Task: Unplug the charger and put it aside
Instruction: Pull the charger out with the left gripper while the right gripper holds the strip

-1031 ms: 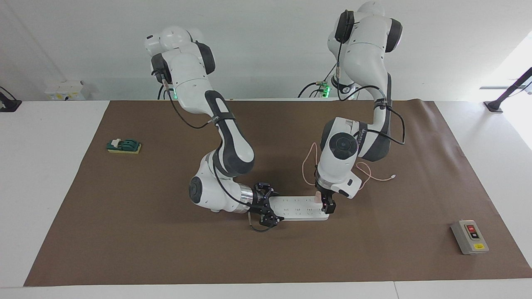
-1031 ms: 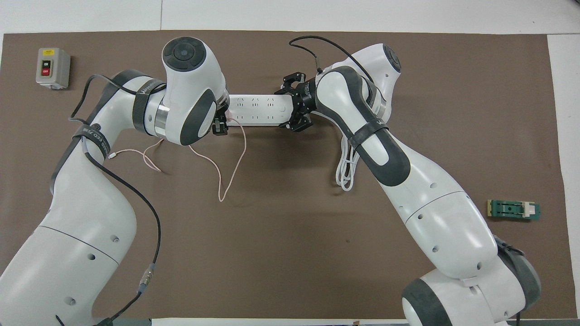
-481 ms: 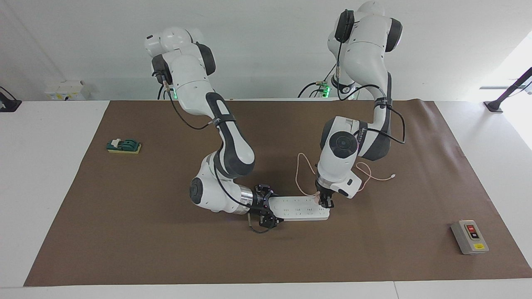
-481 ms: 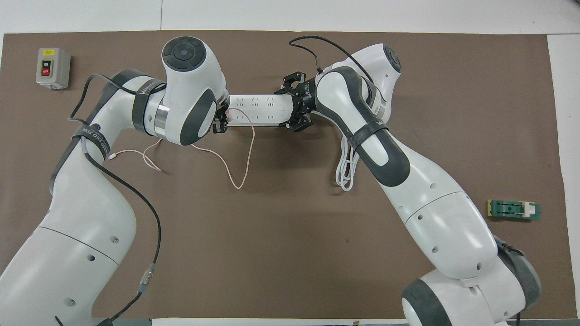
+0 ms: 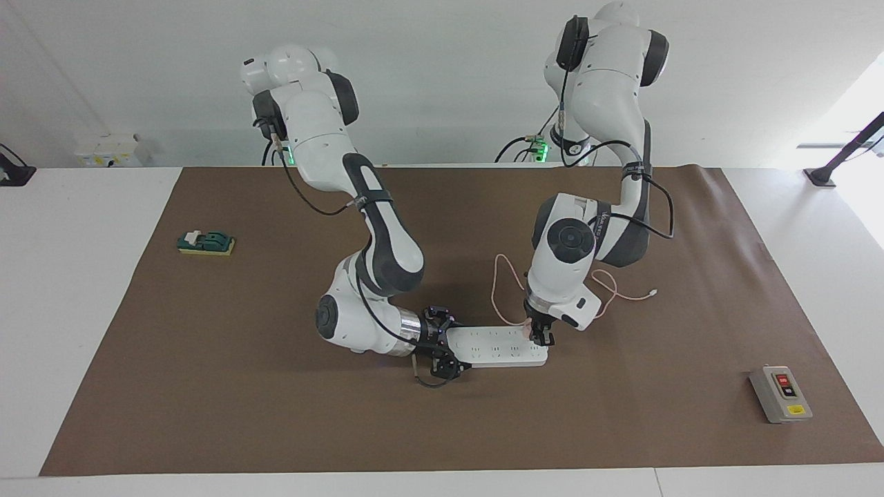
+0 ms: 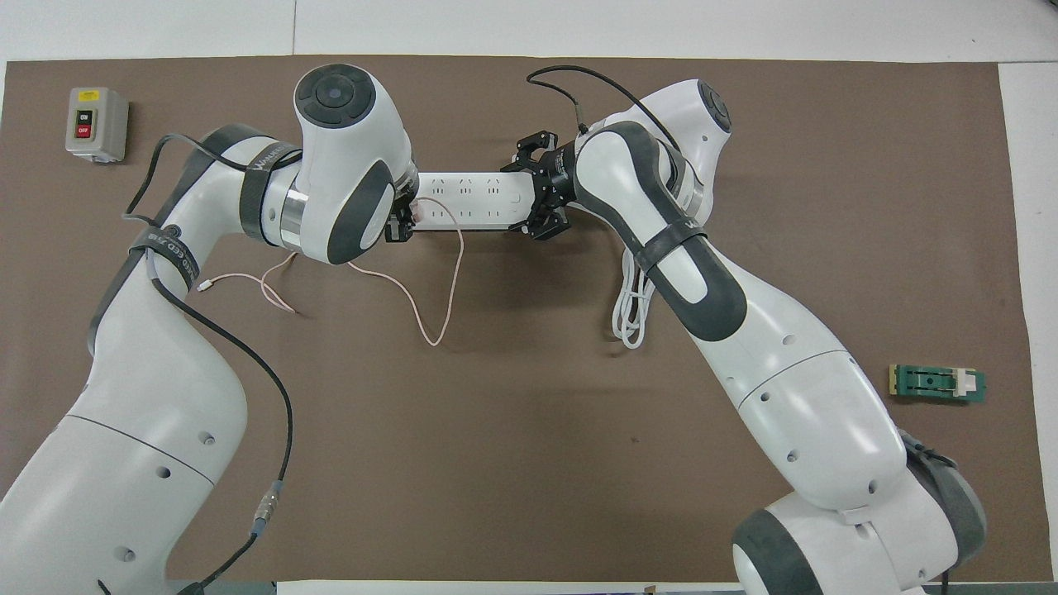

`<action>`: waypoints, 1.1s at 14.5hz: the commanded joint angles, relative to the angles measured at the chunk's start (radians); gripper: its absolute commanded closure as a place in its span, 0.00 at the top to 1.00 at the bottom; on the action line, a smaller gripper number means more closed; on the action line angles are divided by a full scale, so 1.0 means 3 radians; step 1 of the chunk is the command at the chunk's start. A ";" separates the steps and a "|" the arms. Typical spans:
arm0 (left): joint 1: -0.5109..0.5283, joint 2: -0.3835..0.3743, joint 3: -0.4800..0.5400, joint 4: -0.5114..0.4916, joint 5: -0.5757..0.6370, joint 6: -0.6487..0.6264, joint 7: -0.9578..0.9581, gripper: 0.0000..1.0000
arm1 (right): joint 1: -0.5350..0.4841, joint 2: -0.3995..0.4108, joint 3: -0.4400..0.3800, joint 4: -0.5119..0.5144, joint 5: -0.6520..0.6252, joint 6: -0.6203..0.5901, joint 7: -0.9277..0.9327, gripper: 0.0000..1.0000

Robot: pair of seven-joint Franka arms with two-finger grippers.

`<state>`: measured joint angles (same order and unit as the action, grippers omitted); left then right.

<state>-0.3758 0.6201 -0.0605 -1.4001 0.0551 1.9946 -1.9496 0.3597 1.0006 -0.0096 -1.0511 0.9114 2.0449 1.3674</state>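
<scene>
The pale pink charger [image 5: 527, 330] is in my left gripper [image 5: 539, 337], over the end of the white power strip [image 5: 494, 347] nearest the left arm. I cannot tell whether its prongs are clear of the socket. The left gripper is shut on it; in the overhead view [image 6: 400, 225] the arm's wrist hides most of the charger [image 6: 418, 211]. Its thin pink cable [image 6: 446, 302] loops over the mat toward the robots. My right gripper [image 5: 443, 345] straddles the strip's other end and is shut on it, also seen from overhead [image 6: 541, 186].
The strip's thick white cord [image 6: 628, 318] lies coiled under the right forearm. A grey switch box [image 5: 780, 393] sits toward the left arm's end. A green block [image 5: 206, 243] lies toward the right arm's end. The brown mat [image 5: 242, 400] covers the table.
My left gripper has closed on the charger. The pink cable loop has swung toward the right arm's end. The right gripper and the strip have stayed put.
</scene>
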 commanded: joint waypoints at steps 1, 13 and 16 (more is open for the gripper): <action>0.0030 -0.0506 0.0033 -0.0052 0.0031 -0.0583 0.0366 0.00 | 0.0095 0.0009 0.0022 -0.0025 0.0045 0.0143 -0.0099 0.17; 0.0710 -0.0840 -0.0003 -0.0190 -0.0005 -0.1326 0.4998 0.00 | 0.0110 -0.0175 -0.0024 -0.0131 0.0025 0.0118 0.0018 1.00; 0.1032 -0.0885 -0.0008 -0.0537 -0.0010 -0.0898 0.5679 0.00 | 0.0059 -0.0395 -0.0050 -0.0341 0.0015 0.0097 0.0013 1.00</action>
<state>-0.1182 0.3916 -0.0525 -1.4553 0.0543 1.6274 -0.3550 0.3872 0.9590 -0.0165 -1.0646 0.9102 2.0771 1.3708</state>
